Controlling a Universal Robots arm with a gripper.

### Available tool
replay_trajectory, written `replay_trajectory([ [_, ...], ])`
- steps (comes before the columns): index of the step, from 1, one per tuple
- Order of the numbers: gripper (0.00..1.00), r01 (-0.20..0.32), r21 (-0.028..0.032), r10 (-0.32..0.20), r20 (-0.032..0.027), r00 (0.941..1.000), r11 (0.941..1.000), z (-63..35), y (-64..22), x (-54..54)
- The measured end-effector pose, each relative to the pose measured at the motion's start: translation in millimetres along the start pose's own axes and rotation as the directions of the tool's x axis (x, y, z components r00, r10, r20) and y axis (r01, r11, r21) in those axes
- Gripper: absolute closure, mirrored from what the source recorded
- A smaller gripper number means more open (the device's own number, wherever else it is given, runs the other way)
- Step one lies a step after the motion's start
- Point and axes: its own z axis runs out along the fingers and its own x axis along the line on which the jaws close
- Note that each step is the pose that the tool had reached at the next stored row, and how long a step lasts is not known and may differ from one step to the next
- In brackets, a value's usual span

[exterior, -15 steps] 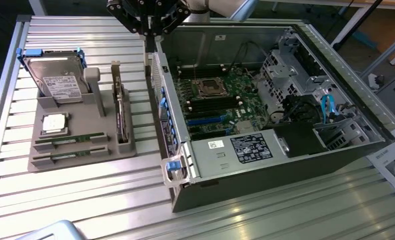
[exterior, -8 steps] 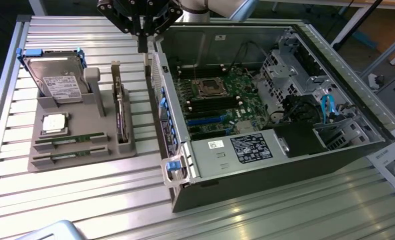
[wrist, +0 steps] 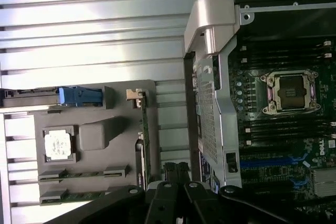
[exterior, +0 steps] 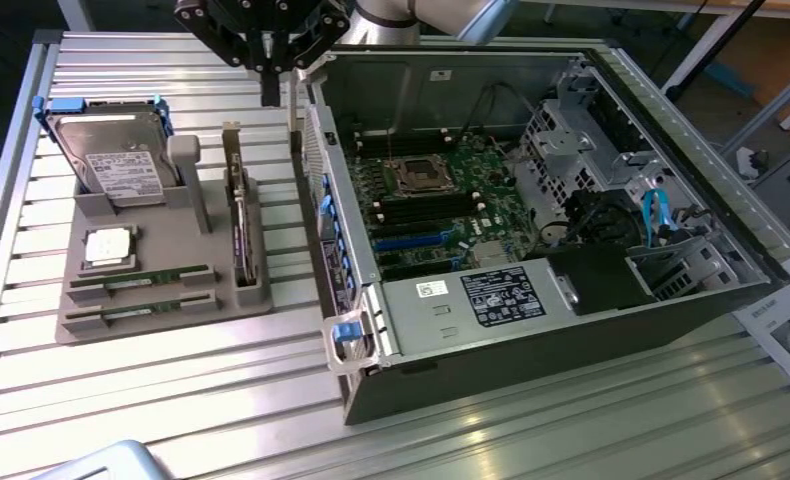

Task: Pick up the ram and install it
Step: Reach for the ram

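Ribbed metal table [exterior: 168,400], slats running across, glare on the ridges. One grey moulded plastic tray [exterior: 175,245] sits at the exterior view's left, and one open black PC case [exterior: 529,330] lies on its side at the right, with a narrow strip of table between them.

On the tray:
- 2 ram sticks [exterior: 142,277] [exterior: 139,310]: thin green boards standing on edge and parallel in their own slots at the near edge, both untouched. They also show in the wrist view [wrist: 84,173].
- 1 square silver CPU [exterior: 108,247], just behind the sticks.
- 1 hard drive [exterior: 122,160], propped up at the far end, with blue clips.
- 1 dark card [exterior: 244,235], standing on edge along the tray side nearest the case.

Inside the case there is 1 green motherboard [exterior: 435,200] with 1 square socket [exterior: 418,177] and long dark slots on both sides of it.

1 black gripper [exterior: 272,98] hangs over the far end of the tray-case gap. Its fingers are pinched together and hold nothing. It is close to the case wall and well apart from the sticks. In the wrist view it shows as [wrist: 176,170].

Open table lies in front of the tray.
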Motion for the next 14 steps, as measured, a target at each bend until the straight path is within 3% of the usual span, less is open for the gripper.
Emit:
replay_trajectory([
  [14,0.9,0.0,0.0,0.0,0.0,1.0,1.0,-0.7,-2.4,31.8],
])
